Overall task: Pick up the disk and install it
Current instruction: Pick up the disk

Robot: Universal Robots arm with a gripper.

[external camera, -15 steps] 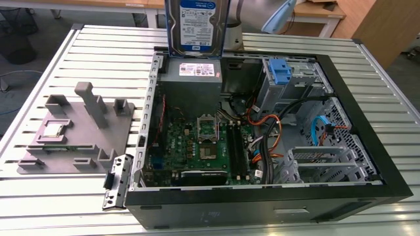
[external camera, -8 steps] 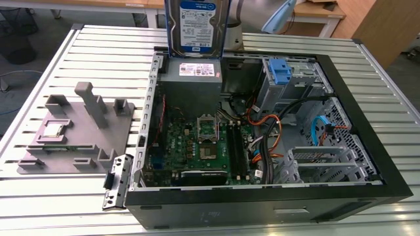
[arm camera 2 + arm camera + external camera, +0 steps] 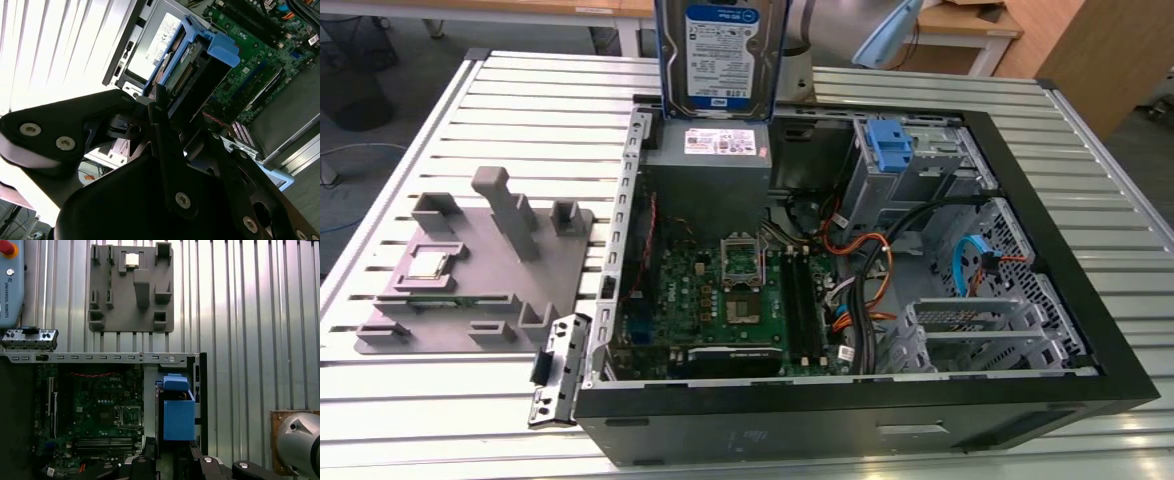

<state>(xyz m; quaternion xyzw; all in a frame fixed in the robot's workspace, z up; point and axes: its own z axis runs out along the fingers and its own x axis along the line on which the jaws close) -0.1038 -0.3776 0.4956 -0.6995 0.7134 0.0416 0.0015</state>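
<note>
End effector (image 3: 182,112) pinching the disk (image 3: 720,55) upright, top centre of exterior view, above open computer case (image 3: 854,420); mid-carry, install needs bay alignment.

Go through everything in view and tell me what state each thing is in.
Black desktop computer case: lying on its side, open, insides exposed.
Silver metal hard drive in a blue plastic carrier frame: held upright in the air above the case.
Black robot hand: shut on the hard drive.
Grey power-supply box: mounted inside the case.
Small square silver processor chip: resting on the grey fixture plate, outside the case.
</note>
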